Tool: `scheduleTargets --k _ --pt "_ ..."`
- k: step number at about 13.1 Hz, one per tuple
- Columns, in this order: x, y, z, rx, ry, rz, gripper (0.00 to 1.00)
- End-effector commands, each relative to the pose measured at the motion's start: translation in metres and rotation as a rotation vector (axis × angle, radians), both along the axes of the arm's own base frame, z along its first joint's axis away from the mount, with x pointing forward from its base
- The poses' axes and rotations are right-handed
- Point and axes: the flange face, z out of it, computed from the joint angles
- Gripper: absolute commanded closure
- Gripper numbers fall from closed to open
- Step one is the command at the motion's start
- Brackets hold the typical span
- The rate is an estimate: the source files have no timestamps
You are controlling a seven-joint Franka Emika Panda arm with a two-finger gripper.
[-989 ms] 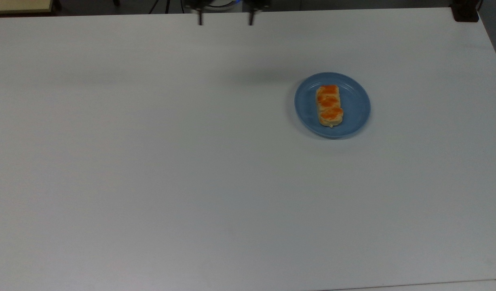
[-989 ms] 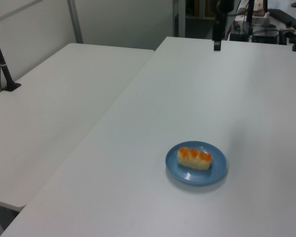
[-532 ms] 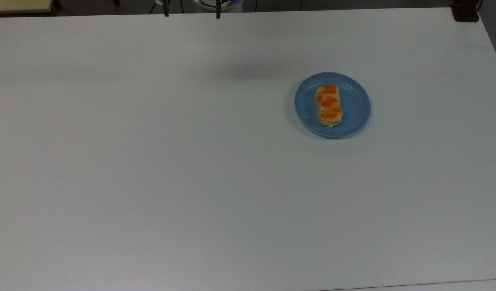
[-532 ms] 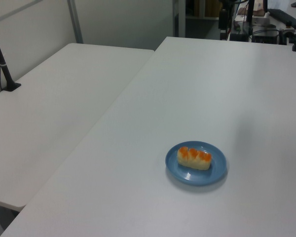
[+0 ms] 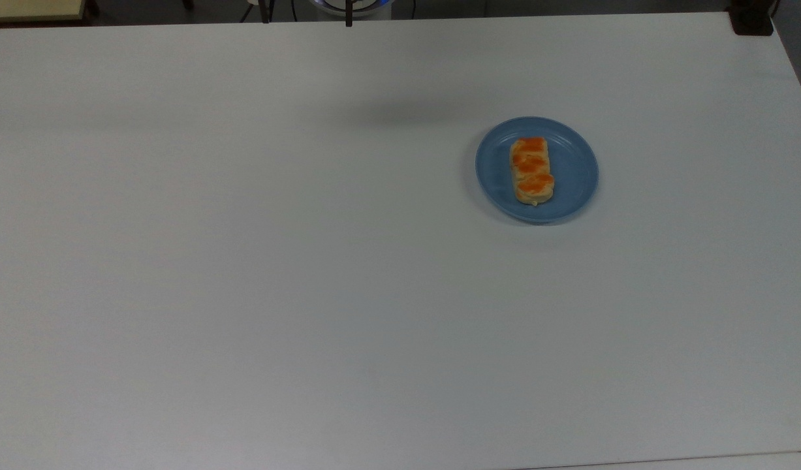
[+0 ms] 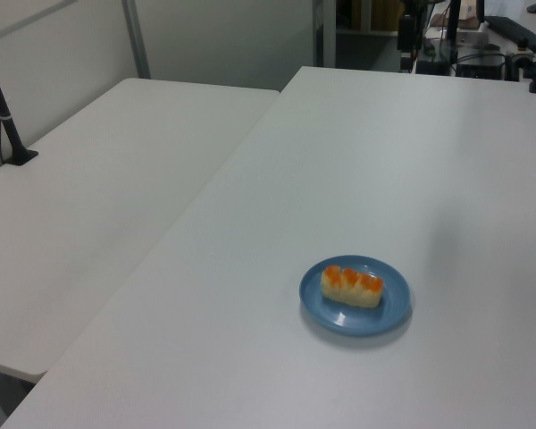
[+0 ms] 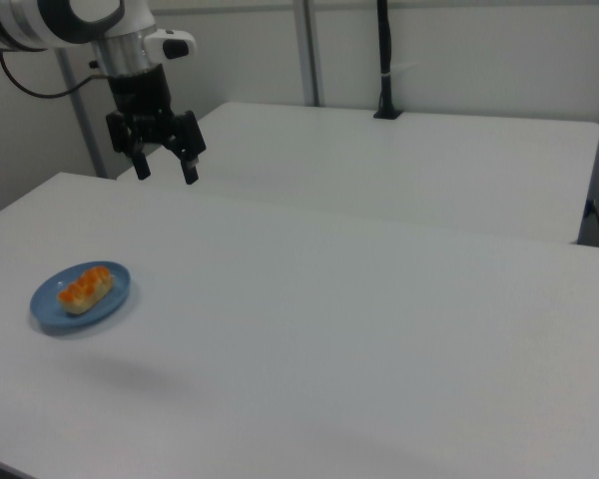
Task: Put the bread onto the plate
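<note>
The arm reaches in from the right view's upper left with its wrist pointing straight down, and the gripper (image 7: 166,172) hangs in the air with its two dark fingers (image 7: 192,171) spread wide apart, holding nothing.

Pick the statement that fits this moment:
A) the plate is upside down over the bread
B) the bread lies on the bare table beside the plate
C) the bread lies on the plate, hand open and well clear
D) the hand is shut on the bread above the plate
C: the bread lies on the blue plate, and in the right view the hand hangs open above the table, far from both.
</note>
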Motion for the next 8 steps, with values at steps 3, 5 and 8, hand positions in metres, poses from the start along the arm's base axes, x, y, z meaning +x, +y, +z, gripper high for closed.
scheduleTargets --k 3,5,8 --pt "-0.0051 -0.0008 0.0016 0.039 0.012 -0.009 0.00" --pt "-0.0043 -0.0006 -0.0001 0.041 0.015 -0.009 0.00" --pt "-0.0044 -0.0006 -0.0002 0.041 0.017 -0.008 0.00"
